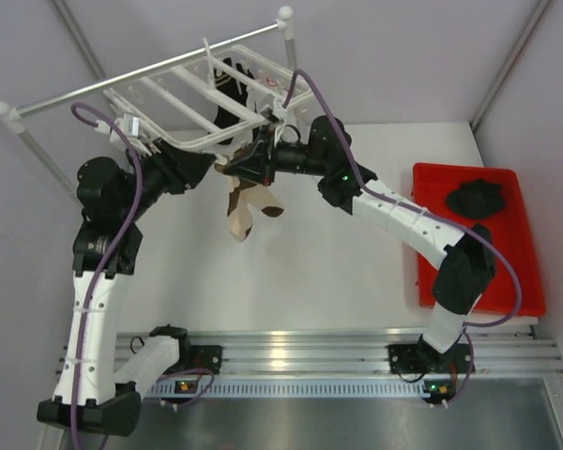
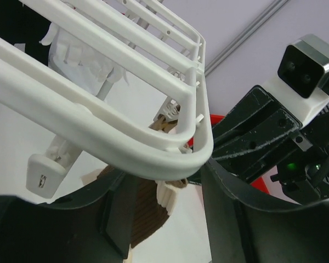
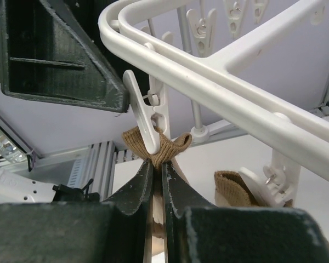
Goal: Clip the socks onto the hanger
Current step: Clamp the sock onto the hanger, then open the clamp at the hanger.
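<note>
Cream sock [image 3: 174, 146] pinched in right end effector [image 3: 153, 167], beneath hanger clip [image 3: 145, 118]

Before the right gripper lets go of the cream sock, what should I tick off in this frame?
1. Grip: right gripper shut on cream sock cuff: ok.
2. Placement: cuff raised to the clip tip: ok.
3. Bite: clip closed on the cuff: cannot tell.
4. Steadying: rim of the hanger between the fingers of the left gripper: no.
5. Firmness of that hold: no such hold.
6. Next item: black sock lying in red tray: ok.
</note>
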{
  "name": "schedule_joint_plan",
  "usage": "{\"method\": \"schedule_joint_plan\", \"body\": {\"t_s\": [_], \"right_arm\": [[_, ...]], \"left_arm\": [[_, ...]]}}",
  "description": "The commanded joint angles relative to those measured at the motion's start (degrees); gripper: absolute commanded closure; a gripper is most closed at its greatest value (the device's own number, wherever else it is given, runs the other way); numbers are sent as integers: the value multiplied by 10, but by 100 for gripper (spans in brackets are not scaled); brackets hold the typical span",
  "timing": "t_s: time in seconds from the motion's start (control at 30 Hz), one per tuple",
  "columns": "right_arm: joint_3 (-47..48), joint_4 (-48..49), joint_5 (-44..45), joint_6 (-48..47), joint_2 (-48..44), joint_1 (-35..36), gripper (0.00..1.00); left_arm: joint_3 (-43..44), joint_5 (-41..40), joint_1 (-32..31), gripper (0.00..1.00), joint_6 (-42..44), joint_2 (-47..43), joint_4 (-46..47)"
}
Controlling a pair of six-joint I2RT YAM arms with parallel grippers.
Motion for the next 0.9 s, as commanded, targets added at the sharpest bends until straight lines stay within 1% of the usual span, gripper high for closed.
{"method": "schedule_joint_plan", "body": {"t_s": [0.0,0.13,0.27,0.33,0.37,0.5,0.6,0.73,0.87], "right_arm": [[32,21,3,-7,-19,-15,100],[26,13,7,-10,-30,-38,100],[20,6,10,-19,-40,-56,100],[20,2,11,-22,-44,-62,100],[20,0,11,-24,-45,-65,100],[19,-9,11,-31,-48,-72,100],[13,-12,11,-38,-54,-76,100],[5,-12,8,-41,-57,-83,100],[4,-11,1,-41,-58,-83,100]], "left_arm": [[11,6,1,47,10,-31,16],[5,18,1,43,29,-61,10],[-11,31,1,44,39,-95,18],[-11,18,1,45,43,-110,13],[-6,-9,1,46,50,-113,9],[33,-72,1,51,66,-101,-25],[59,-92,1,54,79,-84,-54],[60,-98,1,55,94,-71,-71],[48,-77,1,54,104,-55,-62]]}}
